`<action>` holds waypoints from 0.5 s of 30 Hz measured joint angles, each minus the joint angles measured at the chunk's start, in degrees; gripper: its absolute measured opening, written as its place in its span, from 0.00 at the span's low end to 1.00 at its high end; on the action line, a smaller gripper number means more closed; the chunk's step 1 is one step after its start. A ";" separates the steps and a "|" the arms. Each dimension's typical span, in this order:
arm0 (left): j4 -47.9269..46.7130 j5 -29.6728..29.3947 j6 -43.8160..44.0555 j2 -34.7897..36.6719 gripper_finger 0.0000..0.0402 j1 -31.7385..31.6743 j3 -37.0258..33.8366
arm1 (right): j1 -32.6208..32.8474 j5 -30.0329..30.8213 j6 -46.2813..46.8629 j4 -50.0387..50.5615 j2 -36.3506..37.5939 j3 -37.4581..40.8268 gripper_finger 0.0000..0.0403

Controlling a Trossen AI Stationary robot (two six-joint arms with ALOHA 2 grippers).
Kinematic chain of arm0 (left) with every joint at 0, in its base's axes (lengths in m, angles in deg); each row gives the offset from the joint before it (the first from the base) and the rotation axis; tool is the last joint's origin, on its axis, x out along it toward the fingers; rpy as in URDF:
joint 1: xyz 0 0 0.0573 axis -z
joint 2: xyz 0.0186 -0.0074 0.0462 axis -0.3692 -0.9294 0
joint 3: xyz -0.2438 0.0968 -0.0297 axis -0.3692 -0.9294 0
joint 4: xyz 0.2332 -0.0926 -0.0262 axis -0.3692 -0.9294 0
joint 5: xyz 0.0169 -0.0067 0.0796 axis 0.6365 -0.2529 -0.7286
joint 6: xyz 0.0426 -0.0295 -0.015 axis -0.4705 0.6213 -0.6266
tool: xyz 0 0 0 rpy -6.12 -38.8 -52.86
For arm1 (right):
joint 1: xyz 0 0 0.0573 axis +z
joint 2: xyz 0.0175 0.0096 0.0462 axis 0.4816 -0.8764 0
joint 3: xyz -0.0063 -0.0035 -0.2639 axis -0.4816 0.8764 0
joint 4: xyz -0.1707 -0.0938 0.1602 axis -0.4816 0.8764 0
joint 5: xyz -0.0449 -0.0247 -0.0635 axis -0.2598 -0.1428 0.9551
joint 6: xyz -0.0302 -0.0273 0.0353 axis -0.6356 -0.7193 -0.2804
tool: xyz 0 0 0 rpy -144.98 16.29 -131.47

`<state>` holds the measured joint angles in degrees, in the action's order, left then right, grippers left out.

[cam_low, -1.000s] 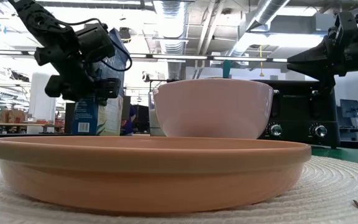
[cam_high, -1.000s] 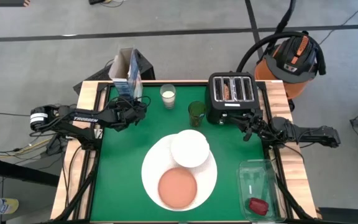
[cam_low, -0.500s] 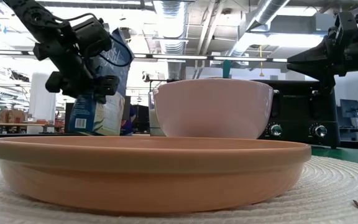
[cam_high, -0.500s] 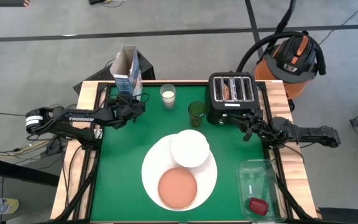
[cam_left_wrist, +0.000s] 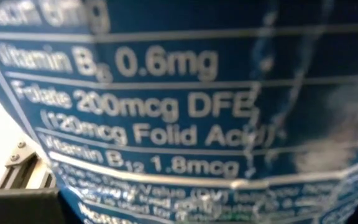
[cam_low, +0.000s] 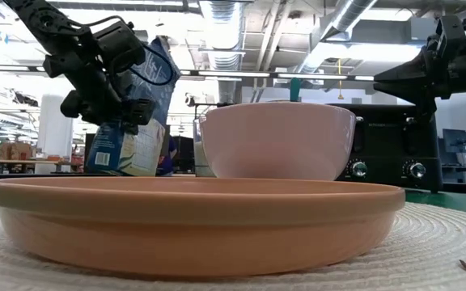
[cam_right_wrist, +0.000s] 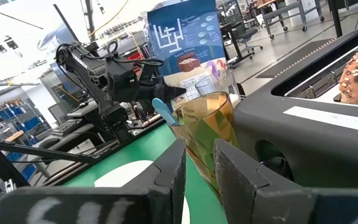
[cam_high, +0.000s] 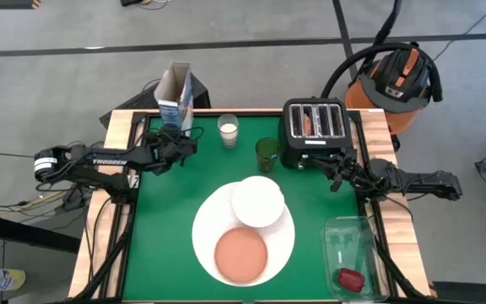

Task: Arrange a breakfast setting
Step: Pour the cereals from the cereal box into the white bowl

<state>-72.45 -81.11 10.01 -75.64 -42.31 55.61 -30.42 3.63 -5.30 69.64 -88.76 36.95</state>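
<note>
cereal box: blue cereal box (cam_high: 176,97) at the table's far-left corner, tilted, open top leaning out past the far edge; its nutrition panel fills the left wrist view.
left gripper: left gripper (cam_high: 184,140) at the box's lower part, jaws clamped on the box, one on each side.
right gripper: right gripper (cam_high: 322,166) hangs near the right edge, just in front of the black toaster (cam_high: 315,131); fingers (cam_right_wrist: 169,171) a narrow gap apart, nothing between them.
large white plate: large white plate (cam_high: 284,245) centre-front of the green table (cam_high: 159,236).
white bowl: white bowl (cam_high: 257,202) on the plate's far part.
pink plate: salmon-pink plate (cam_high: 241,253) on the large plate's near part.
dark-red item: dark-red item (cam_high: 349,279) in the clear tray (cam_high: 344,232) at the front-right corner.
</note>
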 joint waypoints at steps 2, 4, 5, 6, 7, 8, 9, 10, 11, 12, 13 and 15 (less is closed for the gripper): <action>-0.24 0.78 -1.22 0.86 0.56 0.00 0.00 | 0.00 0.00 0.00 0.00 0.02 -0.02 0.27; -0.65 1.70 -2.72 2.29 0.56 0.00 0.00 | 0.00 -0.01 0.00 0.00 0.01 0.00 0.27; -0.81 2.14 -3.70 3.28 0.56 0.00 -0.02 | 0.00 0.00 0.00 0.00 0.02 -0.01 0.27; -1.01 2.45 -4.73 4.42 0.56 0.00 -0.04 | -0.02 0.00 0.00 0.00 0.00 -0.02 0.27; -1.03 2.74 -5.70 5.61 0.56 -0.02 -0.04 | -0.02 -0.02 0.00 0.00 0.02 -0.02 0.27; -1.32 2.92 -6.58 6.88 0.56 -0.01 -0.04 | 0.00 0.00 0.01 0.01 0.01 -0.01 0.27; -1.92 2.97 -7.15 8.13 0.56 0.00 -0.04 | -0.01 -0.01 0.00 0.01 0.00 -0.02 0.27; -2.89 3.13 -7.72 9.41 0.56 0.00 -0.04 | -0.01 0.00 0.01 0.02 0.01 -0.02 0.27; -3.97 3.54 -8.15 10.72 0.56 0.00 -0.04 | -0.01 0.00 0.02 0.00 0.02 -0.01 0.27; -5.08 4.13 -8.68 11.98 0.56 0.00 -0.04 | -0.01 0.00 0.01 0.00 0.01 -0.02 0.27; -5.88 4.80 -9.18 13.24 0.56 -0.03 -0.04 | 0.00 0.00 0.00 0.01 0.02 -0.02 0.27; -7.56 6.03 -9.89 15.90 0.56 -0.02 -0.04 | -0.02 0.00 0.00 0.00 0.00 -0.02 0.27</action>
<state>-80.01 -75.07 0.12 -59.74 -42.33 55.57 -30.44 3.63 -5.30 69.64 -88.76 36.93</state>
